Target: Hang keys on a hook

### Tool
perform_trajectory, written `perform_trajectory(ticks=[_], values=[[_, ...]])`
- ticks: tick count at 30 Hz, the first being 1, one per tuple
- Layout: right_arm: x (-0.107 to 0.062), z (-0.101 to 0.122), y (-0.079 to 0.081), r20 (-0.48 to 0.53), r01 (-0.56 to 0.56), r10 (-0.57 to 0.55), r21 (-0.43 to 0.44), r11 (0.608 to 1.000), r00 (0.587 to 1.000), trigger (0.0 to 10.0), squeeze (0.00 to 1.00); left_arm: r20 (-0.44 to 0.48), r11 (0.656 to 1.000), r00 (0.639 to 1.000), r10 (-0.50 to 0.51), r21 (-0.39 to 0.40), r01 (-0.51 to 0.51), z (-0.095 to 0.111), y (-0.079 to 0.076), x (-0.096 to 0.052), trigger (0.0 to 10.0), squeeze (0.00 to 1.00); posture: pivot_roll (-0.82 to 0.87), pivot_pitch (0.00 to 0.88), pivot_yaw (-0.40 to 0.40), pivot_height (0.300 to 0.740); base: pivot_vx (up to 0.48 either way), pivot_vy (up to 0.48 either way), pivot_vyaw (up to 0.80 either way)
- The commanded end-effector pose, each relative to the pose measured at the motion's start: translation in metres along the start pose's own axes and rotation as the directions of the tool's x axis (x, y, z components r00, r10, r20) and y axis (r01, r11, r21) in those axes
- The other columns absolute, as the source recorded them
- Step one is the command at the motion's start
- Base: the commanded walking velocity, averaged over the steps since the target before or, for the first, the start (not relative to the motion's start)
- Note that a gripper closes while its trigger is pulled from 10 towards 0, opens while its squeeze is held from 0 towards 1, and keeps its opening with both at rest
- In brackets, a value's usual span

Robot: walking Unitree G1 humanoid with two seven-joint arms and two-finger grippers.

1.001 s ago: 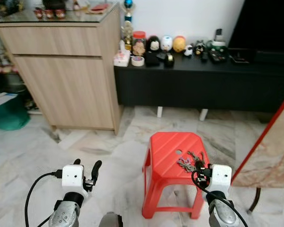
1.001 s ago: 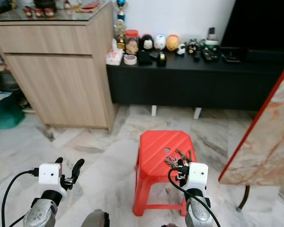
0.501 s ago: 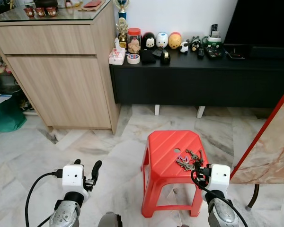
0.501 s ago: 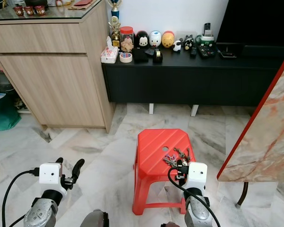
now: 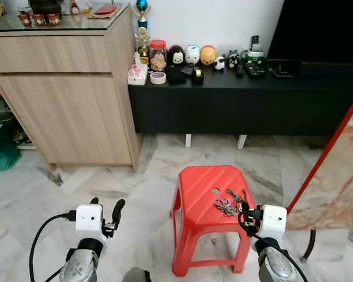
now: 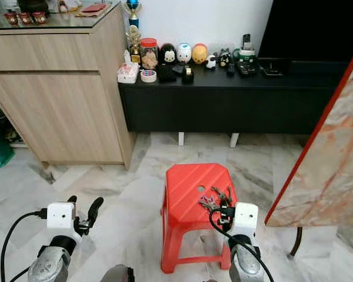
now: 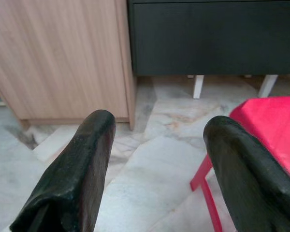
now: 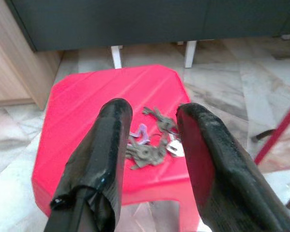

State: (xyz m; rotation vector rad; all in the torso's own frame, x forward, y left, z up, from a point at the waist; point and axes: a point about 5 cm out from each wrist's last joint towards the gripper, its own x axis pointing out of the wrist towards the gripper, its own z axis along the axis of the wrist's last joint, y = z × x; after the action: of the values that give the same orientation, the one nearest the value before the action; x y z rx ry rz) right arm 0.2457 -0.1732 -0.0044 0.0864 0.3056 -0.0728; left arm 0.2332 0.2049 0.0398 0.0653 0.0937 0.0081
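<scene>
Keys lie loose on red stool, right gripper spread above them; next, descend and pinch.

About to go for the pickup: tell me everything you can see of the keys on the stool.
The keys are a loose bunch of several metal keys, grey and dull, with one pale purple tag or key head among them. They lie flat and spread out on the red stool, toward its right side. Nothing holds them; the right gripper hovers open above.
</scene>
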Motion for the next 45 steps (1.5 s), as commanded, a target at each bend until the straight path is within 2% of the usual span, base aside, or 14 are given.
perform_trajectory(ticks=[1,6,21,32,35,45], values=[[0.003,0.001,0.003,-0.01,-0.011,0.011,-0.005,1.0,1.0,10.0,0.0,-0.006,1.0,1.0,-0.002,0.0,0.002,0.001,0.0,0.001,10.0,0.0,0.07,0.012,-0.014,0.635,0.364,0.0,0.0],[0.003,0.003,0.002,0.015,-0.012,0.012,0.001,1.0,1.0,10.0,0.0,-0.006,1.0,1.0,-0.003,-0.001,0.003,0.001,-0.001,0.002,10.0,0.0,0.07,0.012,-0.015,0.635,0.366,0.0,0.0],[0.004,-0.002,0.004,-0.03,-0.025,0.025,-0.02,0.999,0.999,10.0,0.0,-0.003,1.0,1.0,-0.006,0.005,0.006,0.001,-0.001,0.002,10.0,0.0,0.07,0.014,-0.013,0.635,0.365,0.0,0.0],[0.004,-0.008,0.01,-0.068,-0.092,0.09,-0.038,0.995,0.994,10.0,0.0,0.001,1.0,1.0,-0.011,-0.004,0.011,0.001,-0.003,0.003,10.0,0.0,0.06,0.014,-0.013,0.572,0.0,0.0,0.0],[0.003,-0.012,0.011,-0.1,-0.113,0.106,-0.07,0.991,0.989,10.0,0.0,0.0,1.0,1.0,-0.014,-0.004,0.014,0.001,-0.004,0.003,10.0,0.0,0.06,0.014,-0.013,0.572,0.0,0.0,0.0],[0.006,-0.016,0.016,-0.159,-0.188,0.176,-0.063,0.98,0.972,10.0,0.0,-0.003,1.0,1.0,-0.021,-0.004,0.021,0.0,-0.006,0.004,10.0,0.0,0.06,0.011,-0.012,0.572,0.0,0.0,0.0]])
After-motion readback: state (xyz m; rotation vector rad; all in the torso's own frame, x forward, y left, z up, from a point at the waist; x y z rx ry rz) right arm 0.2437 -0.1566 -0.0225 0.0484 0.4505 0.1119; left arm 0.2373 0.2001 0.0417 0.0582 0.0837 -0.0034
